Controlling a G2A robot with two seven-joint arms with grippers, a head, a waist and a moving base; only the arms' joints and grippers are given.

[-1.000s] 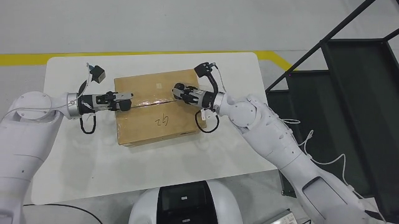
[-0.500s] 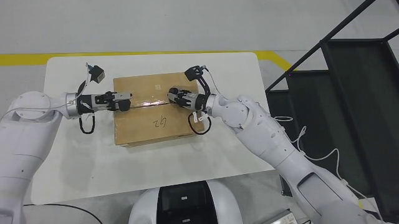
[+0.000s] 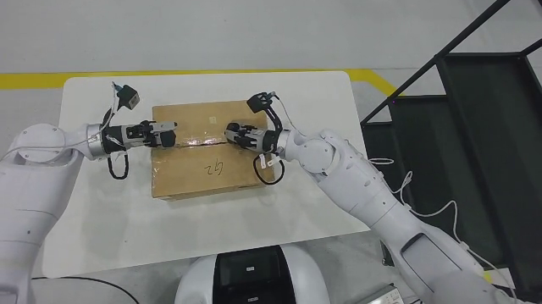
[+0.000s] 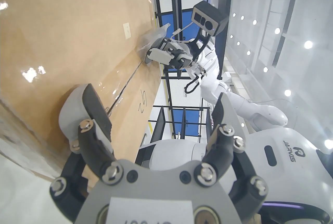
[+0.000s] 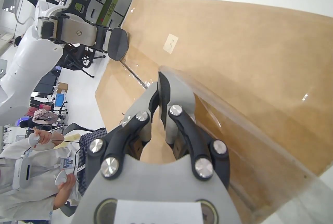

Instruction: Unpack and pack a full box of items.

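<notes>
Cardboard box on table: left gripper, fingers spread, rests at the left end of the seam; right gripper, clenched, pinches clear tape mid-seam.

The top view looks down on the tabletop. Both wrist views skim close along the box, facing each other.

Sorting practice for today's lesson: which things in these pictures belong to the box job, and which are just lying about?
Job: brown cardboard box; clear tape strip lifting from its seam, held in the shut right pincer; open left pincer resting on the box top.
Lying about: black metal shelf rack; yellow floor stripe.
</notes>
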